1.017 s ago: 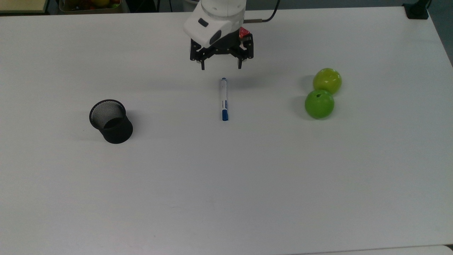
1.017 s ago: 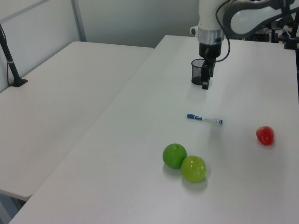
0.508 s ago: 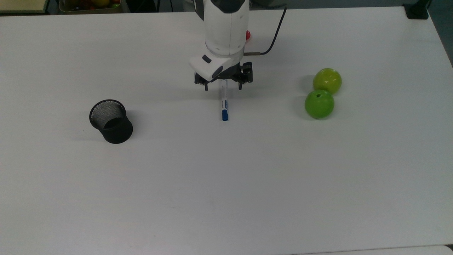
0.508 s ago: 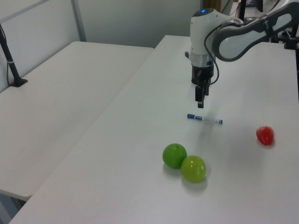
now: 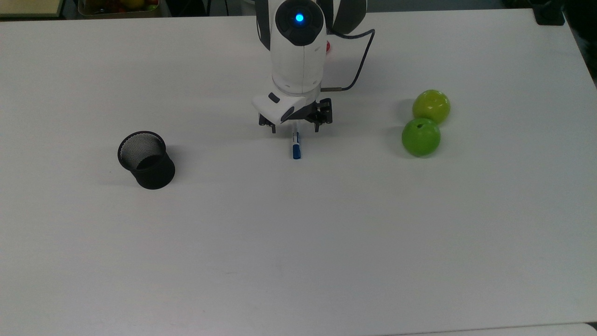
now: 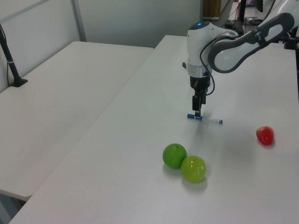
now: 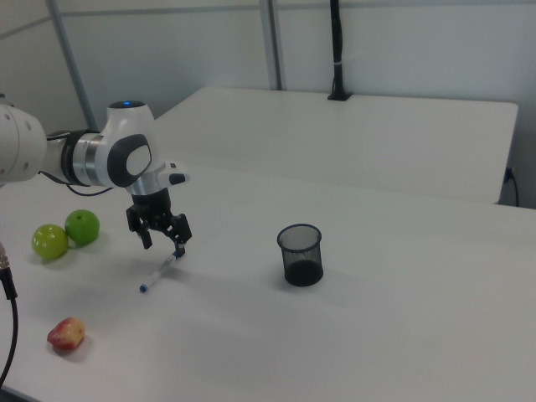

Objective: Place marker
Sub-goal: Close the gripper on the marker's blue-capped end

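**Gripper open over marker; marker flat on bench**

The gripper points straight down with its two fingers spread apart, one on either side of the marker. In the top view the fingertips straddle the white barrel near its middle, and the blue cap end projects below the gripper. The right view shows the same gripper low over the marker, fingers parted. In the left view the gripper hangs just at the marker, close to its blue end. Whether the fingertips touch the barrel cannot be told.

The marker lies flat on the white bench, not lifted.

Taking the marker as landmark, in the top view:
- A black mesh cup stands upright well apart to the top view's left, mouth open.
- Two green apples sit well apart to the top view's right, touching one another: the darker apple nearer, the yellow-green apple beyond it.

In the right view a red apple lies on the bench near the marker's far tip, toward the right view's lower left.
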Tool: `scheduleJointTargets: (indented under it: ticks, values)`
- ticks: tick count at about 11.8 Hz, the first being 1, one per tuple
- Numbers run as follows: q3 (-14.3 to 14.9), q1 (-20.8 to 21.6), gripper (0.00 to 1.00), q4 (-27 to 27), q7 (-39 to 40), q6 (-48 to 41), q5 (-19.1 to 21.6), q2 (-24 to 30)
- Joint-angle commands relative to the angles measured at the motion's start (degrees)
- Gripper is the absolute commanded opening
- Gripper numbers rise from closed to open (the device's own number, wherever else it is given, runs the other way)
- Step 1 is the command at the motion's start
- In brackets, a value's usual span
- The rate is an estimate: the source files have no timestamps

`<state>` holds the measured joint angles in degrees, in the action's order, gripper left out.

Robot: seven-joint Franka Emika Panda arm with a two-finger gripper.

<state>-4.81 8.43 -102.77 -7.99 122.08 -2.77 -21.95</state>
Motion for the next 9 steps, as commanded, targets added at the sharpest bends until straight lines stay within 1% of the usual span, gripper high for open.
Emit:
scheduleJointTargets:
  ticks: [1,4,5,6,9]
  values:
    - [0.2,0.4,0.99,-0.5,-1.2,3.2,-0.3,-1.5]
    - [0.2,0.4,0.97,-0.4,-1.2,4.4,-0.9,-2.7]
    - [0.2,0.4,0.94,-0.3,-1.2,4.6,-1.0,-3.3]
    - [0.2,0.4,0.89,-0.4,-1.2,5.0,-1.0,-3.4]
    - [0.2,0.3,0.61,-0.3,-1.2,5.3,-1.0,-3.4]
